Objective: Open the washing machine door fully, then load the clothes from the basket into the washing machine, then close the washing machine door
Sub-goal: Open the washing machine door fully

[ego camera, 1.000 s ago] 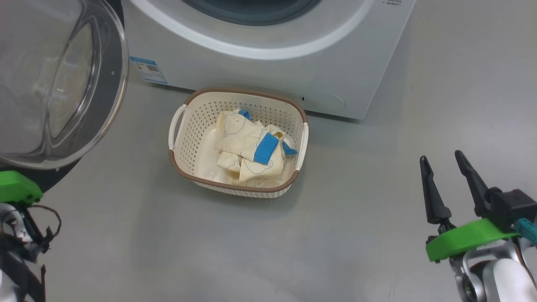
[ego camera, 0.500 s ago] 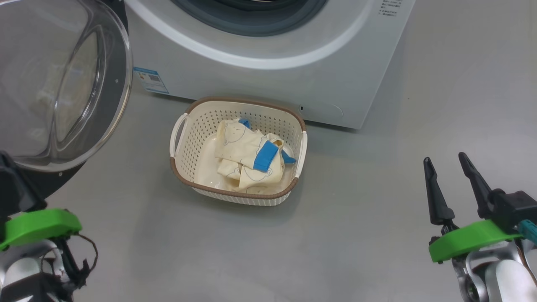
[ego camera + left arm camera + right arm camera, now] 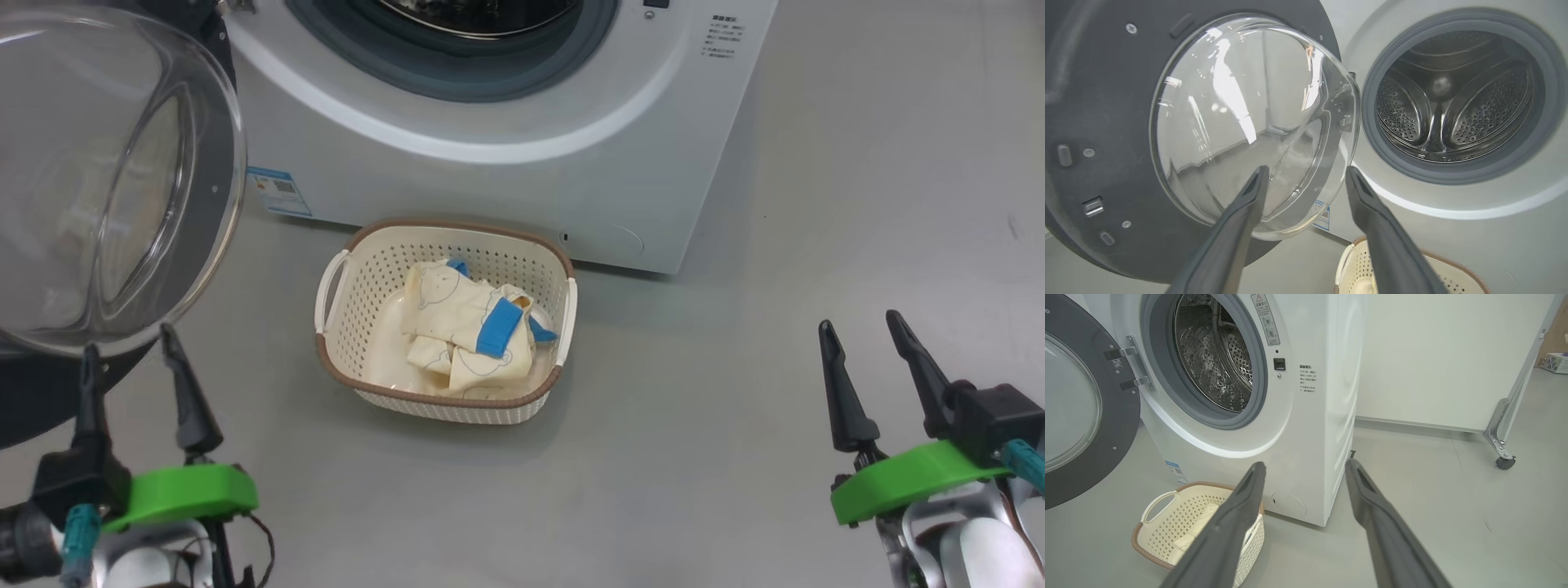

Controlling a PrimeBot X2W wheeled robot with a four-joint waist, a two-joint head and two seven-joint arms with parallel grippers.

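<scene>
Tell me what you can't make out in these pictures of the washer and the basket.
- Head view: the number of clothes in the basket; they overlap in a heap.
- Head view: print on the blue label of the washing machine; too small.
- Head view: the washing machine door, cut off by the left edge.
- Right wrist view: part of the basket, behind a finger of the right hand.

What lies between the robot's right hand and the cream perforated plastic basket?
Nothing: in the head view, bare grey floor runs from the right hand to the cream perforated plastic basket.
</scene>
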